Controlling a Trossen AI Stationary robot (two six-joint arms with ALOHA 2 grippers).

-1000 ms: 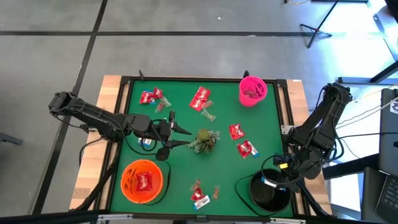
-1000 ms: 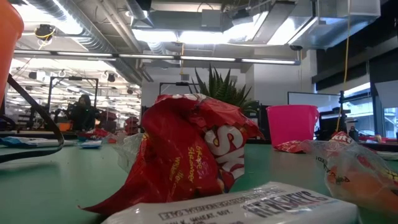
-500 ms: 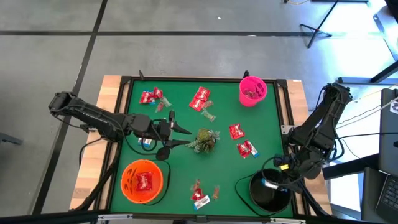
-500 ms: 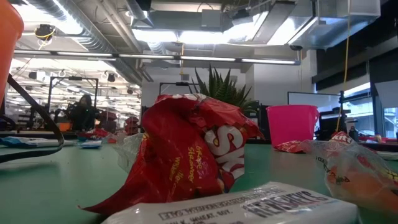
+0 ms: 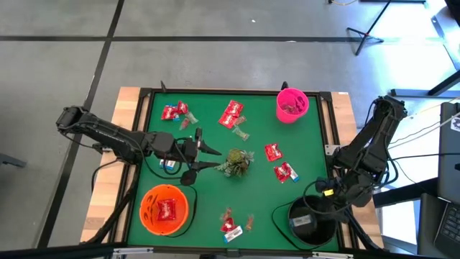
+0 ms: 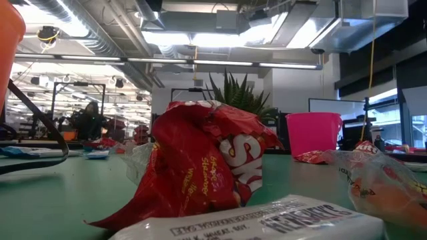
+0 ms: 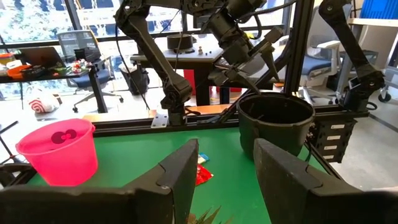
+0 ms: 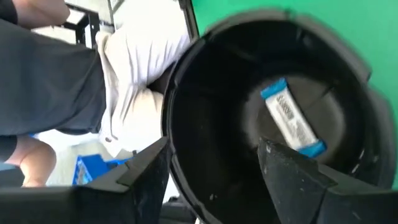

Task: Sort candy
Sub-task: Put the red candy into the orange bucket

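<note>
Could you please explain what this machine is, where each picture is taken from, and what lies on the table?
These are two dark robot arms at a green table, sorting sweets into bowls. One picture looks straight down from above, one sits at table height, and one camera rides on each arm's wrist.

From above, the left gripper hovers open near a green sprig at the table's middle, holding nothing. The right gripper hangs open over the black bowl, and its wrist view shows a white-and-blue packet lying loose inside.

An orange bowl holds a red packet; the pink bowl stands at the far edge. More red packets lie scattered on the table. The table-height picture is mostly filled by a crumpled red wrapper close to the lens.
</note>
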